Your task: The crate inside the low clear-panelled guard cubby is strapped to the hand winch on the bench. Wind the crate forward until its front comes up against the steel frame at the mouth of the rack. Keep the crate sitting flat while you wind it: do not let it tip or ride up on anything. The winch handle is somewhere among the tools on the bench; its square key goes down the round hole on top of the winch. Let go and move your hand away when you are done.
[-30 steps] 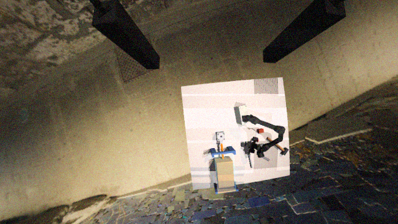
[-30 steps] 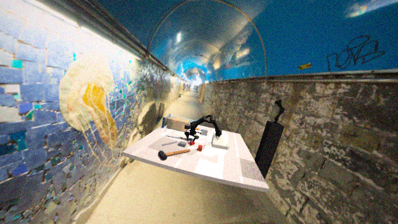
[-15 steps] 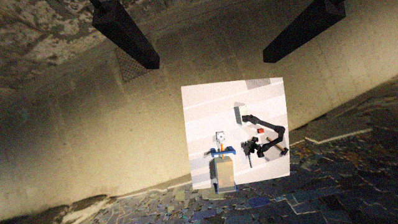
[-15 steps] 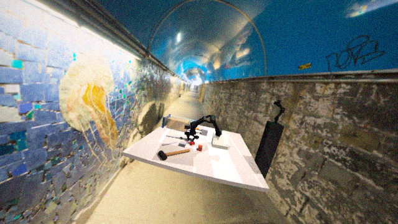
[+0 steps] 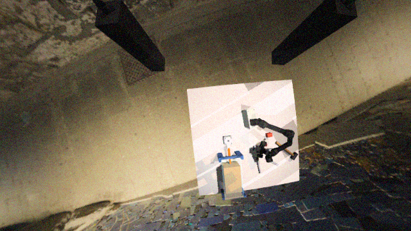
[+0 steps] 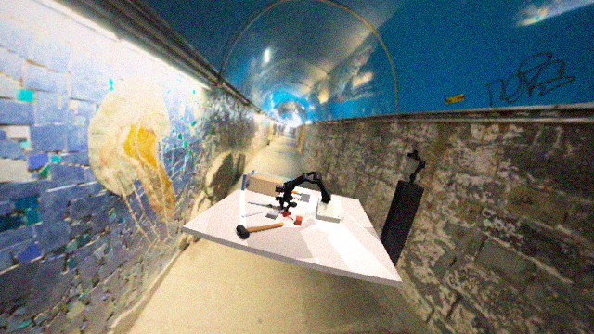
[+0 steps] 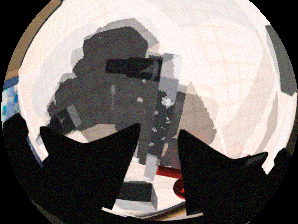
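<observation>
The tan crate point(image 5: 232, 181) point(image 6: 262, 185) sits flat in the guard cubby behind the blue steel frame point(image 5: 239, 155). An orange strap point(image 5: 229, 151) runs from it to the pale winch point(image 5: 227, 140). Whether the crate's front touches the frame is unclear. My gripper point(image 5: 262, 150) point(image 6: 286, 206) point(image 7: 160, 131) points down low over the tools, right of the winch in the top view. Its fingers are part open. A dark grey tool with a pale edge point(image 7: 169, 82) runs below the gap; no grip on it is visible. Whether it is the winch handle is unclear.
A hammer point(image 5: 285, 149) point(image 6: 264, 227) and red block point(image 5: 269, 135) point(image 6: 298, 220) lie near the arm. A red piece point(image 7: 170, 172) and grey block point(image 7: 136, 192) are close to the fingers. A long dark tool point(image 5: 259, 167) point(image 6: 261, 204) lies toward the crate side.
</observation>
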You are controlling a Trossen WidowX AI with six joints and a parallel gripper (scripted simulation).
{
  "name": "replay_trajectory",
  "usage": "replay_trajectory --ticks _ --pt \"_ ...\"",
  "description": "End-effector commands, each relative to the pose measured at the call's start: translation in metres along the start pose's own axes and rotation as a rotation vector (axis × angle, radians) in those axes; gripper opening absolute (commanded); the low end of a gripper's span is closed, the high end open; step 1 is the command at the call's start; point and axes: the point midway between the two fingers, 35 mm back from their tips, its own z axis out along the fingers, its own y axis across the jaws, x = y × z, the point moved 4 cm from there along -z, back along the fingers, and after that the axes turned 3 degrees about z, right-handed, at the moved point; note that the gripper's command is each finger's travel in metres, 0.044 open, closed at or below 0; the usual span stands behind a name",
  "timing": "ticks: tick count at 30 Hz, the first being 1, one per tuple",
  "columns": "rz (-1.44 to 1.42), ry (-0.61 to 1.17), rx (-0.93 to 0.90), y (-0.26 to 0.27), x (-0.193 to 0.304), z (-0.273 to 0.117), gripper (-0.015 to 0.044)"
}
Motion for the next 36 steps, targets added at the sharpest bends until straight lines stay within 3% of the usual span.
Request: replay_trajectory --ticks 1,19,21,25,29,36 --pt "-0.002 0.000 0.000 0.000 0.000 -0.001 0.0153" --pt "-0.002 0.000 0.000 0.000 0.000 -0.001 0.0033" --pt "-0.002 0.000 0.000 0.000 0.000 -0.001 0.0000" --pt "-0.002 -0.001 -0.001 0.001 0.001 -0.003 0.0000" --pt "-0.002 -0.009 -0.006 0.008 0.002 -0.038 0.0000" --pt "0.000 -0.008 -0.002 0.003 0.001 -0.147 0.0000"
